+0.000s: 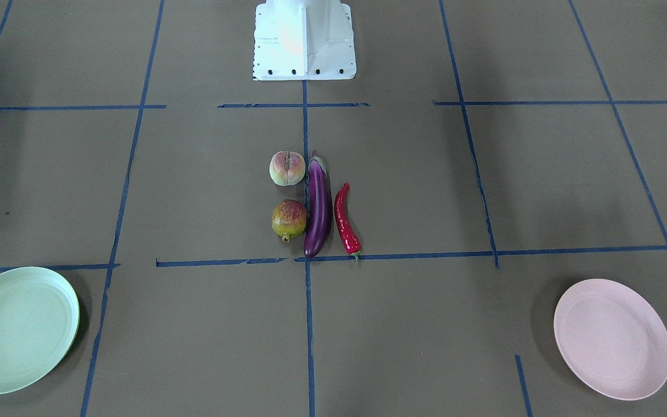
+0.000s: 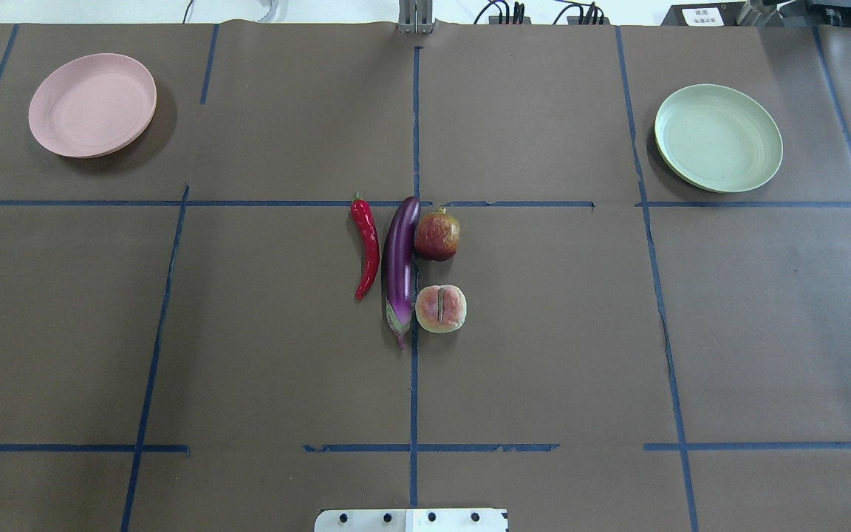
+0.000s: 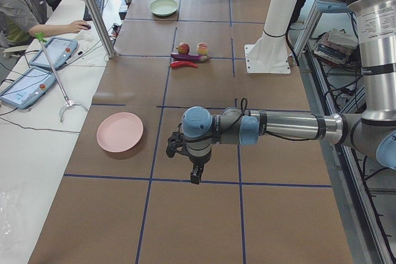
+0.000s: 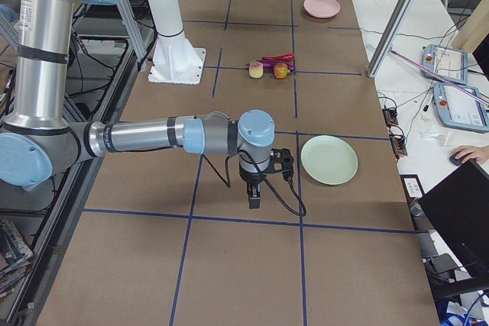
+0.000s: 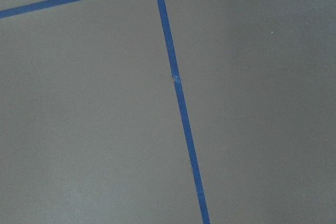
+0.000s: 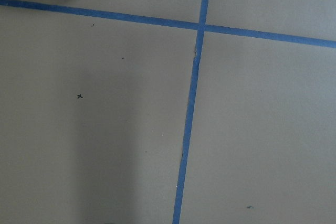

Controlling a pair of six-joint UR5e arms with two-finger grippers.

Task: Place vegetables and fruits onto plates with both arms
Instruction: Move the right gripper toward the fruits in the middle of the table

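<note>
The purple eggplant (image 2: 400, 266) lies at the table's middle, with the red chili (image 2: 366, 245) on its left. The pomegranate (image 2: 437, 235) and the peach (image 2: 440, 308) sit on its right. The pink plate (image 2: 92, 104) stands at the far left and the green plate (image 2: 718, 137) at the far right; both are bare. My left gripper (image 3: 195, 174) hangs above the table near the pink plate (image 3: 120, 132). My right gripper (image 4: 254, 198) hangs near the green plate (image 4: 328, 159). Both show only in the side views, so I cannot tell whether they are open or shut.
The white base block (image 1: 304, 40) stands at the robot's edge of the table. Blue tape lines (image 2: 414, 384) grid the brown surface. An operator (image 3: 25, 10) sits at a side desk with tablets (image 3: 52, 51). A metal post (image 3: 93, 10) stands by the table's far edge.
</note>
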